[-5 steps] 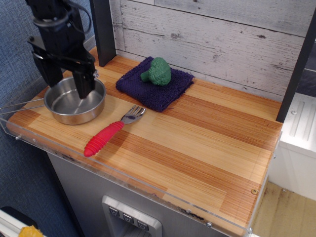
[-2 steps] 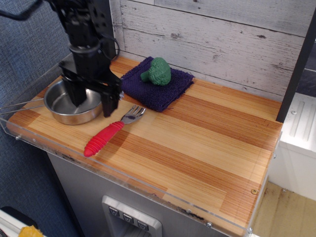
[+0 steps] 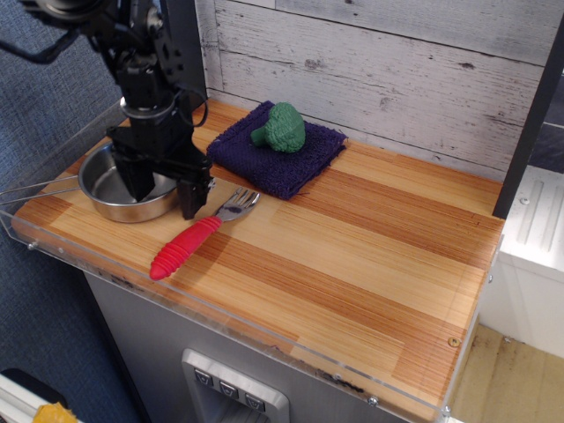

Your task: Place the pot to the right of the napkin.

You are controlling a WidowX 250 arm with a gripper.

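The pot (image 3: 110, 189) is a small shiny steel pan at the left end of the wooden counter, with its thin wire handle (image 3: 35, 189) pointing left. My gripper (image 3: 166, 196) is open and low over the pot's right rim. One finger (image 3: 141, 183) is inside the pot and the other (image 3: 190, 201) is outside it, so they straddle the rim. The dark purple napkin (image 3: 295, 165) lies flat to the right of the pot, near the back wall.
A green toy broccoli (image 3: 280, 126) sits on the napkin. A fork with a red handle (image 3: 187, 246) lies just right of the pot, close to my outer finger. A clear acrylic lip (image 3: 220, 310) runs along the counter's front edge. A dark post (image 3: 185, 53) stands behind.
My gripper has moved right from over the pot's middle to its right rim and has come down. Its fingers now stand a little closer together. The pot has not moved.
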